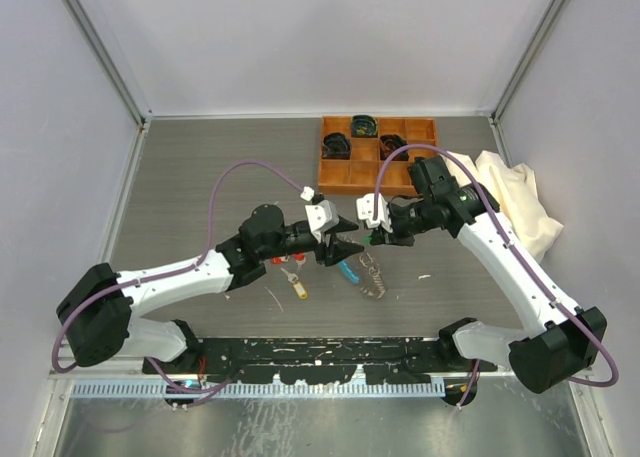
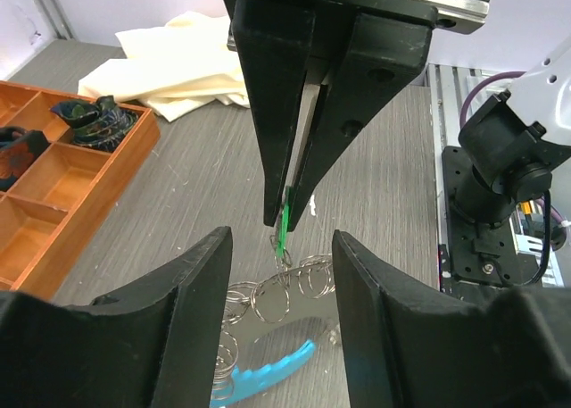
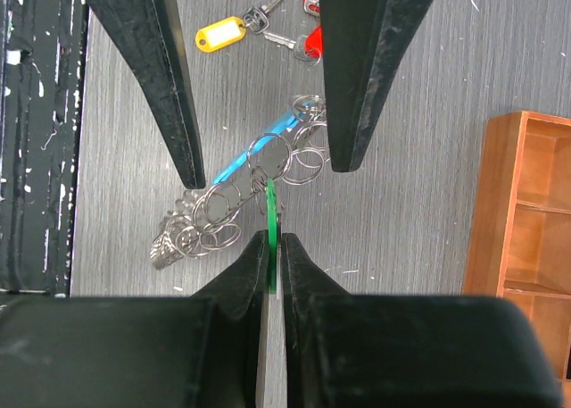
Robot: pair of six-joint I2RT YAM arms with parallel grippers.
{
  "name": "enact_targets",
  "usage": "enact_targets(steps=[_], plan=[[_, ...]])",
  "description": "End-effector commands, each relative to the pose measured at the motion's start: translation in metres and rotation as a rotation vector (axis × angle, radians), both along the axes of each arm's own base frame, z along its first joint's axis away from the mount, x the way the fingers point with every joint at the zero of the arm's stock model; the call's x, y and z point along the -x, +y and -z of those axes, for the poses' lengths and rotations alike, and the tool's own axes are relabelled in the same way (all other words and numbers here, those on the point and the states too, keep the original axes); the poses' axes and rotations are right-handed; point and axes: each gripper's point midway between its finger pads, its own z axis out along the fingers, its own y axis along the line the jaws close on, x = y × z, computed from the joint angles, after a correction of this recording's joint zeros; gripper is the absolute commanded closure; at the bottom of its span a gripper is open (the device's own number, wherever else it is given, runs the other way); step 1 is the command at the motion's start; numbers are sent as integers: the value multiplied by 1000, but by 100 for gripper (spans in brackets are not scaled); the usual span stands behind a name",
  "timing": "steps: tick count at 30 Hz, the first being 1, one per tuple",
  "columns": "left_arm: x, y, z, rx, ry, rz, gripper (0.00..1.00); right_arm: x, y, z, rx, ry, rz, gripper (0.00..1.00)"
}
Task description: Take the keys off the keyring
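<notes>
Keys lying free: a yellow-tag key [image 3: 219, 36] and the red-tag keys [image 3: 310, 44] lie on the table on the side near the arm bases, a little apart from the keyring. They are off the ring, so leave them alone.

Keyring: the keyring [image 3: 234, 203] hangs in the air below the right gripper. It is a floppy bunch of silver loops with a light-blue piece [image 3: 239, 165] beside them. All of it is lifted well off the table. It will flop and swing if nothing holds it steady.

Green tag: the green tag [image 3: 270, 207] hangs just above the loops. Its little ring looks hooked to the top loop. I cannot see the metal part of this key.

Right gripper: the right gripper [image 3: 272, 245] has its fingers pressed together on the green tag, pinching it from above. I think it should pull slowly and turn a little, so the small ring slides round the loop to its open end. A hard tug may make the thin tag slip out.

Left gripper: the left gripper [image 1: 350, 238] has its fingers part open, one on each side of the lifted loops, not touching them. It should close on the loop just under the tag and hold it steady.

Tray: the orange tray [image 1: 325, 177] with black things sits at the far side, well apart.

Cloth: a cream cloth [image 1: 510, 192] lies beside the tray.
</notes>
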Motion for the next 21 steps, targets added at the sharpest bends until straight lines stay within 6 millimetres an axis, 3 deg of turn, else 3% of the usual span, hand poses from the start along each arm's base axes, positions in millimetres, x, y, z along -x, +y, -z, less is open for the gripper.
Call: enact_targets(steps=[1, 13, 21], plan=[[-5, -4, -26, 50, -61, -33, 51, -4, 8, -17, -54, -63, -6, 99], [-10, -16, -24, 58, -64, -38, 59, -1, 11, -17, -75, -46, -22, 99], [-12, -17, -23, 60, -63, -41, 71, -1, 13, -15, -73, -38, -28, 99]])
